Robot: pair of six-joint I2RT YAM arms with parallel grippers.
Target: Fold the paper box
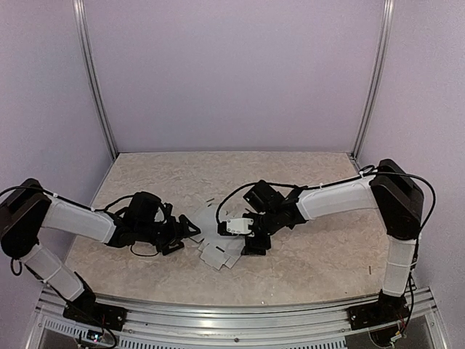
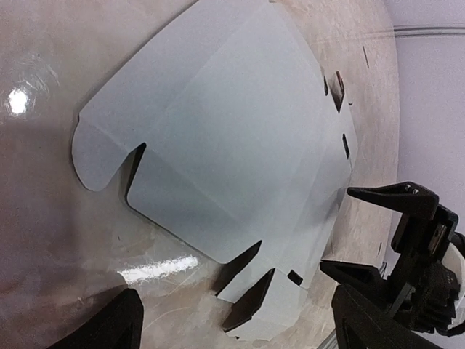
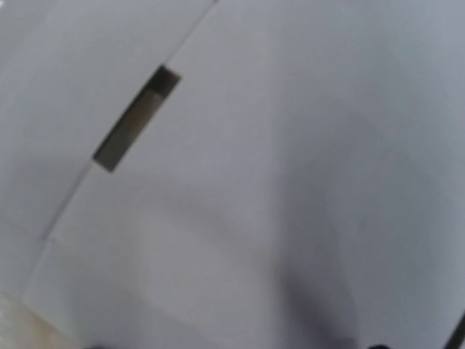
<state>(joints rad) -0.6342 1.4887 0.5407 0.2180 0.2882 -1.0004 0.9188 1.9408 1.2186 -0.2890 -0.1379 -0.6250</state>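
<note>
Left gripper (image 1: 183, 236): gaping fully wide, gripping nothing, its tips pointing at the blank's left edge.
Right gripper (image 2: 336, 229): hanging with jaws parted at the blank's opposite edge, clasping nothing.
Paper box (image 2: 232, 131): lying as a flat, unfolded blank on the table (image 1: 312, 262), between the two grippers.
Right wrist view: showing only blurred card and one dark slot (image 3: 134, 120).

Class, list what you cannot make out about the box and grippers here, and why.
Top view: box small, partly hidden under the right gripper.
Left wrist view: box's upper edge cut off by the frame.
Right wrist view: blurred box fills it; that gripper's fingers cannot be made out.
</note>
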